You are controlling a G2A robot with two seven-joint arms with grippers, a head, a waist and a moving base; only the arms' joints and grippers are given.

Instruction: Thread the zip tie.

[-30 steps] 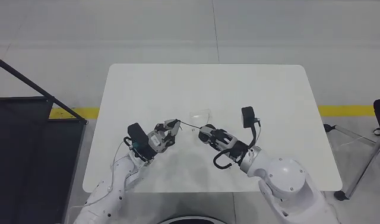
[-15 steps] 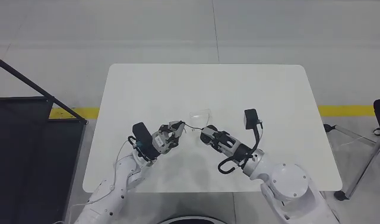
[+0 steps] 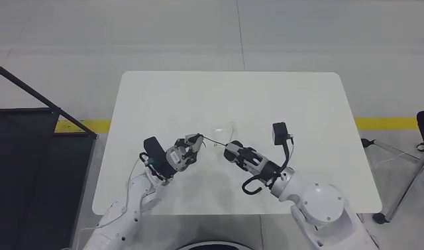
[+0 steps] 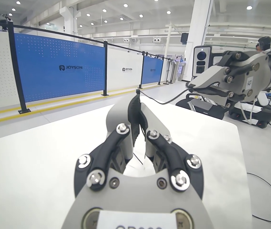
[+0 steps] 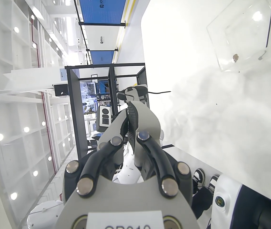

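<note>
- The left claw [image 4: 137, 97] and right claw [image 5: 131, 106] each pinch one end of the thin black plastic zip tie [image 3: 212, 141], held over the white counter [image 3: 298, 104].
- Probably light, springy and slick, so hold it near the tip.

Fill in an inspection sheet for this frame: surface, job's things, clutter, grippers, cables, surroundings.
Surface: white table, plain where bare.
Job's things: black zip tie sags in the air between the two grippers, above the table.
Clutter: clear plastic tray on the table just beyond the grippers, with a small brown speck inside.
Grippers: left gripper shut on one end of the zip tie; right gripper shut on the other end.
Cables: black cable loop at the right arm's wrist; floor cable beside the table.
Surroundings: blue and white fence panels; yellow floor line.
</note>
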